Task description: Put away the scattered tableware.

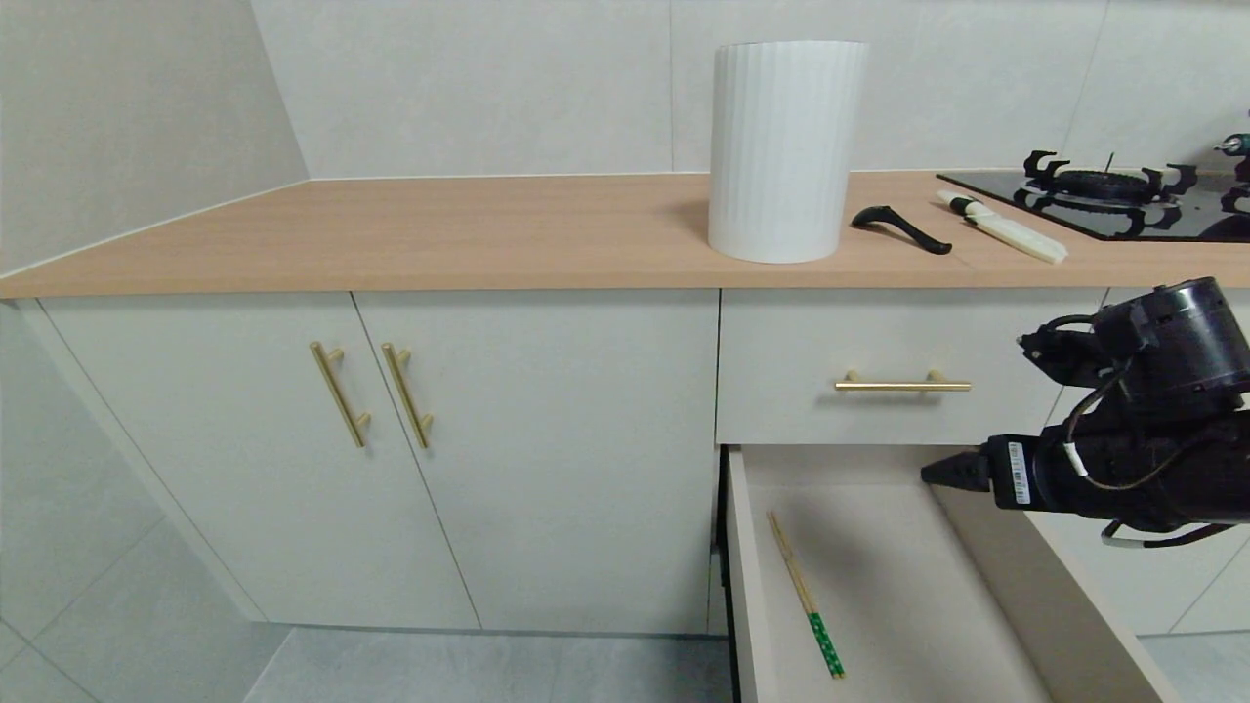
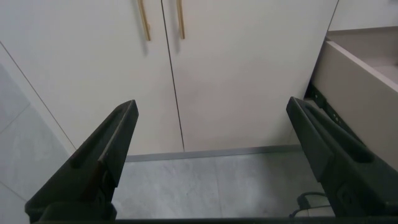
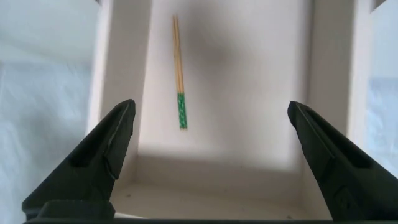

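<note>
Two chopsticks with green ends lie side by side on the floor of the open drawer, near its left wall. The right jaws hang over the drawer, spread wide and empty. The left jaws, also wide and empty, face the cupboard doors. Toward the counter's right end stand a white ribbed canister, a black utensil and a cream one.

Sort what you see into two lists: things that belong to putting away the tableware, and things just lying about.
Job in hand:
- chopsticks, already in the open drawer
- black utensil on the counter
- cream utensil beside it

Just there:
- white canister, probably
- hob
- cupboard doors
</note>
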